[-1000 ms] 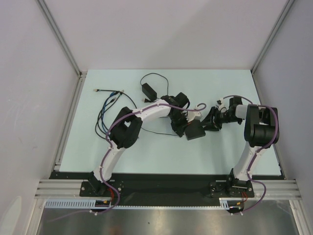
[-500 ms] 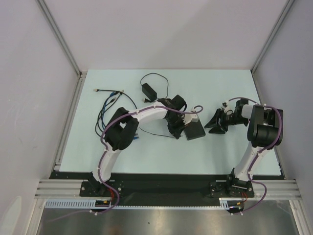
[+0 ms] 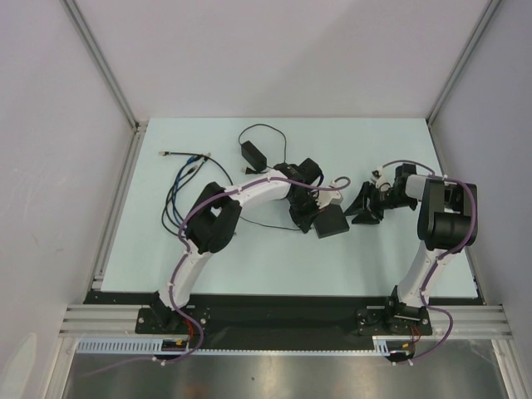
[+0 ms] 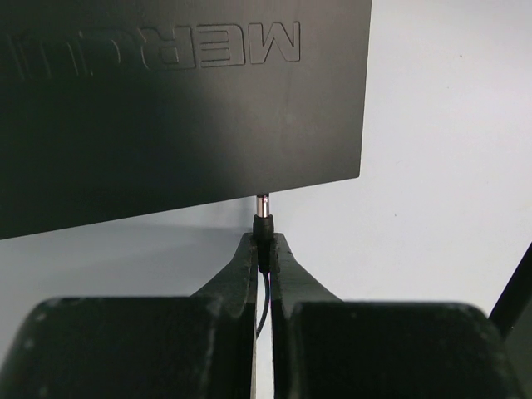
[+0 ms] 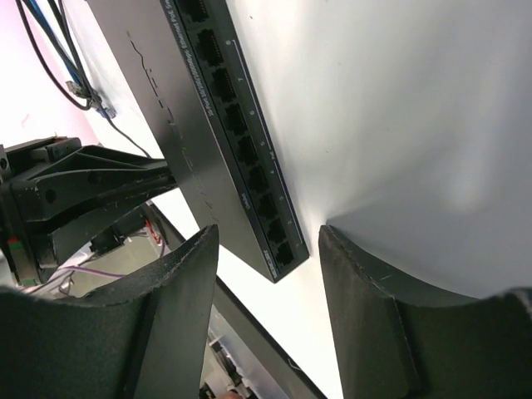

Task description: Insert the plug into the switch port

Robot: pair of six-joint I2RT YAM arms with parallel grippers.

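The switch [image 3: 332,221] is a flat matte-black box lying mid-table. In the left wrist view it [image 4: 166,108] fills the upper left, lettering on top. My left gripper [image 4: 264,241] is shut on the plug [image 4: 263,223], a small black barrel plug with a metal tip that touches or nearly touches the switch's near edge by its corner. In the top view the left gripper [image 3: 306,214] sits at the switch's left side. My right gripper [image 3: 362,209] is open and empty, just right of the switch. Its wrist view shows the row of sockets [image 5: 241,145] between the open jaws.
A chunky black power adapter [image 3: 250,152] with its thin lead lies at the back. A bundle of blue and black cables [image 3: 179,187] lies at the left; they also show in the right wrist view [image 5: 58,58]. The table's metal frame rail [image 3: 116,199] runs along the left.
The left gripper and the switch have hardly moved on the table. The right gripper drew back to the right, then came back towards the switch's right edge.
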